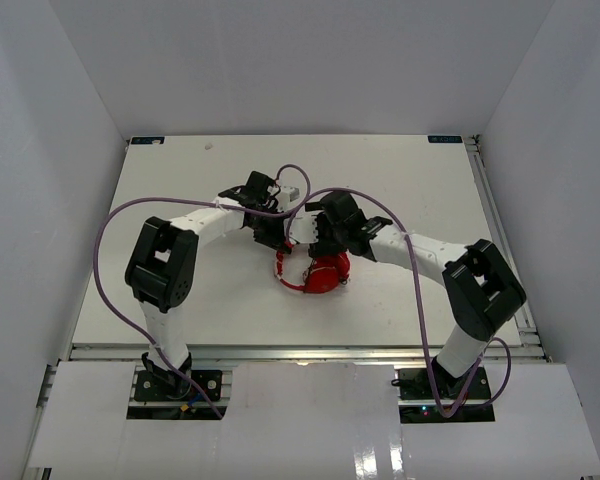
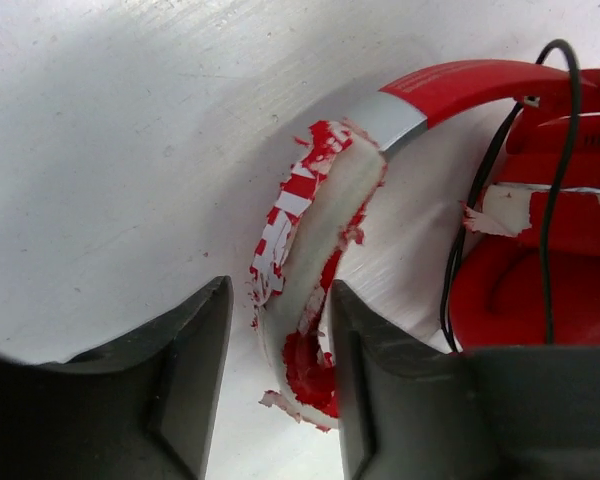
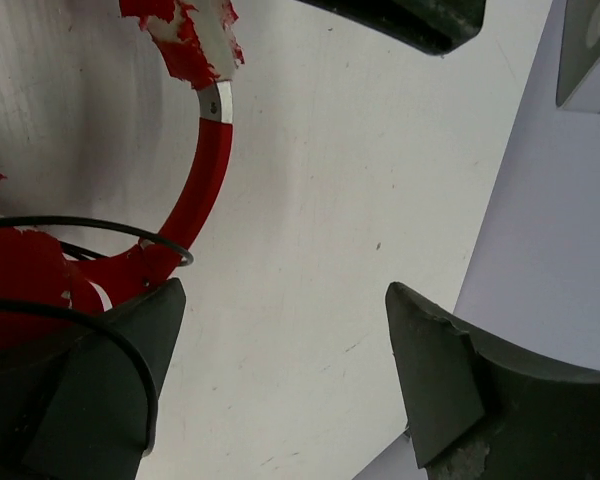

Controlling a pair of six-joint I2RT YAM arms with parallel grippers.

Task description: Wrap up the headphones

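The red headphones point(image 1: 325, 272) lie on the white table point(image 1: 180, 200) in the middle, ear cups folded together, headband point(image 1: 286, 272) curving left. My left gripper point(image 1: 277, 247) is down over the headband. In the left wrist view its jaws point(image 2: 278, 300) are open around the worn, peeling padded part of the headband point(image 2: 315, 220), which lies against the right finger point(image 2: 380, 380) with a gap to the left one. The thin dark cable point(image 2: 555, 150) loops over the ear cups point(image 2: 540, 290). My right gripper point(image 3: 285, 295) is wide open and empty beside the ear cups point(image 3: 20, 275); the cable point(image 3: 80, 222) crosses its left finger.
Purple arm cables point(image 1: 105, 250) arc over both arms. White walls enclose the table on three sides; one wall point(image 3: 560, 230) is close on the right in the right wrist view. The left arm's finger point(image 3: 410, 20) shows at the top of that view.
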